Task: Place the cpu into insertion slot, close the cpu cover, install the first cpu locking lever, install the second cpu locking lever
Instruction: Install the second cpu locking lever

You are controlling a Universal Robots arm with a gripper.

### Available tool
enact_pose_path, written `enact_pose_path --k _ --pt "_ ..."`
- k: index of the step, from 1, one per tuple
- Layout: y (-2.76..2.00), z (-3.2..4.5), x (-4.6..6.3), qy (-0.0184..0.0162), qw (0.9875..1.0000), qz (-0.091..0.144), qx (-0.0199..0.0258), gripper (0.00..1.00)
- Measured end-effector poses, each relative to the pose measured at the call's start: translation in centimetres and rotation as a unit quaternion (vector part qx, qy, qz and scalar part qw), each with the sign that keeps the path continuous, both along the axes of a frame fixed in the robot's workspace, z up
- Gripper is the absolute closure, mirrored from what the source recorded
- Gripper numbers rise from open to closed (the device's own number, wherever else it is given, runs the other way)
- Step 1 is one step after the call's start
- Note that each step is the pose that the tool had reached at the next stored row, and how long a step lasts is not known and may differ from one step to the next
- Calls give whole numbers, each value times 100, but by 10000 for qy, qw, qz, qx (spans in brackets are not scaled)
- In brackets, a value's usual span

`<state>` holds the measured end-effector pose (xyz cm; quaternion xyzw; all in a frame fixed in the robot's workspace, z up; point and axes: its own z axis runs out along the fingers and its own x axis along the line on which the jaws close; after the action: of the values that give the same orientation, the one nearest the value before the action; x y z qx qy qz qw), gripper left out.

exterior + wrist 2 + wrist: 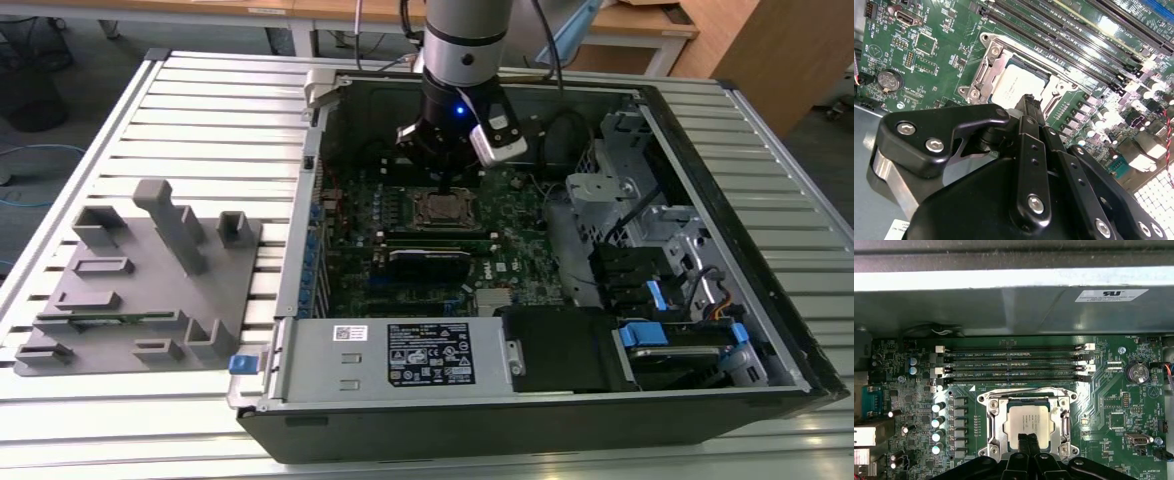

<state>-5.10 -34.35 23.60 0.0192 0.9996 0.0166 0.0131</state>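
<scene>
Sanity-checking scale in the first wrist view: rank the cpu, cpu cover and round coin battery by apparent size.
1. cpu cover, the silvery frame around the chip
2. cpu, partly hidden by the pincer
3. coin battery, clearly smallest

All three sit on the same board, so nearness barely skews this.

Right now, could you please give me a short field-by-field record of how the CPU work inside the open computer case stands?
cpu: the square chip with a silver-grey metal top sits in the insertion slot
cpu cover: the thin silvery metal frame lies down around the chip
gripper: black fingers close together, tips at the chip's edge; over the socket in the exterior view
held: nothing seen between the fingers
surroundings: green motherboard, long black memory slots
</scene>
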Motion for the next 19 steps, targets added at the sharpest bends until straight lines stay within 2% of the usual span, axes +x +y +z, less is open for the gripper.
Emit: enact_pose_path --k 11,19 --pt "-1 39 0 0 10000 1 1 90" --pt "-37 39 0 0 10000 0 1 90"
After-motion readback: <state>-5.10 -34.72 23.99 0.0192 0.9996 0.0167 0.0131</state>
